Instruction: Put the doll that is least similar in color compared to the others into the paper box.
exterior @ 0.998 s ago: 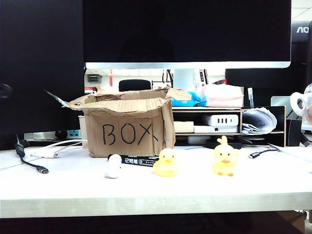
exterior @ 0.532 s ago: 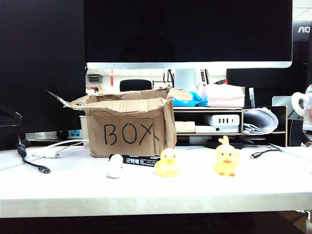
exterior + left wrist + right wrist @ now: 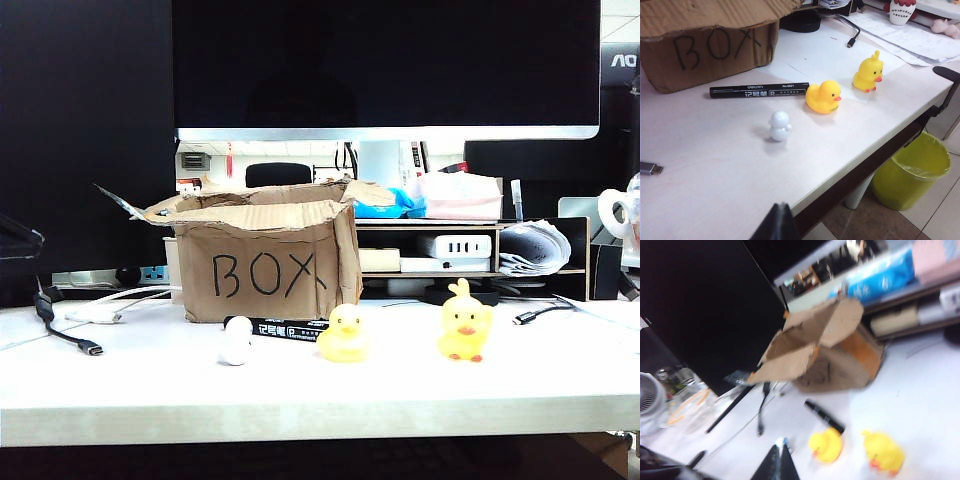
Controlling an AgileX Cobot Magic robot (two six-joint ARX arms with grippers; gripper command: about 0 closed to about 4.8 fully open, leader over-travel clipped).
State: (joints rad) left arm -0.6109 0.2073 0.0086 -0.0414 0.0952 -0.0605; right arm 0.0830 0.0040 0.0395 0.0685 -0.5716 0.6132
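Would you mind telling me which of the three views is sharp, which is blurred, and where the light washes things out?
Exterior view: sharp, but the doll nearly bleaches into the bright table. Left wrist view: crisp, soft shadows under the doll and ducks; left claw only a dark tip. Right wrist view: smeared by motion blur, box and ducks soft; right claw shut.

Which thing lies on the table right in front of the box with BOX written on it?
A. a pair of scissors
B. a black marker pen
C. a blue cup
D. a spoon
B: a black marker pen lies along the foot of the paper box, between it and the white doll.
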